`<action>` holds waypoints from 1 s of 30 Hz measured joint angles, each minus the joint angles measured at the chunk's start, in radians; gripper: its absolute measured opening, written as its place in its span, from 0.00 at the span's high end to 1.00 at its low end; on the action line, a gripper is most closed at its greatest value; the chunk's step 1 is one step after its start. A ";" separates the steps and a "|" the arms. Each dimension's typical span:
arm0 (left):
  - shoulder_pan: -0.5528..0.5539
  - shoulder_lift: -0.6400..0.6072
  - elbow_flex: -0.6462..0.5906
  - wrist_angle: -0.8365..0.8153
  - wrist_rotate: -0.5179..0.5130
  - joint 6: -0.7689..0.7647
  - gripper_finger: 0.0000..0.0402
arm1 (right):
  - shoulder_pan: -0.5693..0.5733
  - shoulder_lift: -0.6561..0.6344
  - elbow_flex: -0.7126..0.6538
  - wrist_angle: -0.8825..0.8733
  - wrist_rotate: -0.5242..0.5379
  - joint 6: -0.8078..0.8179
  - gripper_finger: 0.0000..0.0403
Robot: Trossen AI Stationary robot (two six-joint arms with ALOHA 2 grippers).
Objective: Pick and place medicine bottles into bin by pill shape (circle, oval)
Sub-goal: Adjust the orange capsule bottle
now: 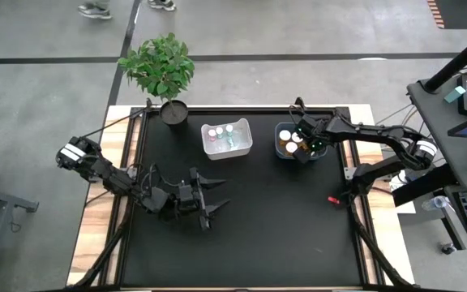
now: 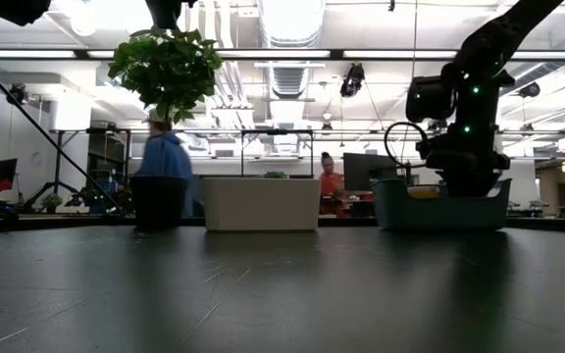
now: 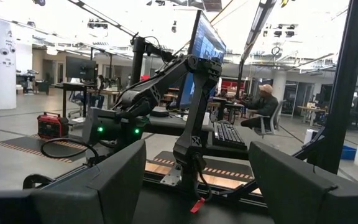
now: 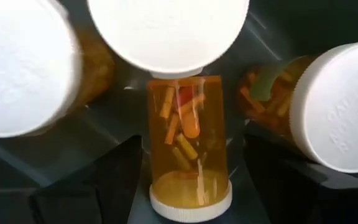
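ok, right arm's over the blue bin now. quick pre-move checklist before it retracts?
1. Right gripper over the dark blue bin, not the white bin: ok.
2. Right jaws apart: ok, they stand wide on either side of the amber bottle.
3. Amber bottle released: cannot tell; it lies between the jaws, and contact is not visible.
4. Bottle sits among the other white-capped bottles inside the bin: ok.
5. Pill shape matches this bin: cannot tell, though the pills look elongated.
6. Left gripper clear of the path, low on the mat, jaws open, nothing in them: ok.
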 joint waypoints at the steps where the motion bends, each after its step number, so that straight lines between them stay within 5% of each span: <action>1: 0.000 0.000 0.000 0.000 0.000 0.000 0.33 | 0.000 0.000 -0.004 0.001 0.000 -0.001 0.33; 8: 0.000 0.000 0.000 0.000 0.000 0.000 0.33 | 0.000 0.000 -0.011 0.019 0.000 -0.006 0.35; 21: 0.000 0.000 0.000 0.001 0.000 0.000 0.33 | 0.000 0.000 -0.005 0.029 0.000 0.002 0.56; 30: 0.000 0.000 0.000 0.001 0.000 0.000 0.33 | 0.000 0.000 0.109 -0.080 0.000 -0.009 0.57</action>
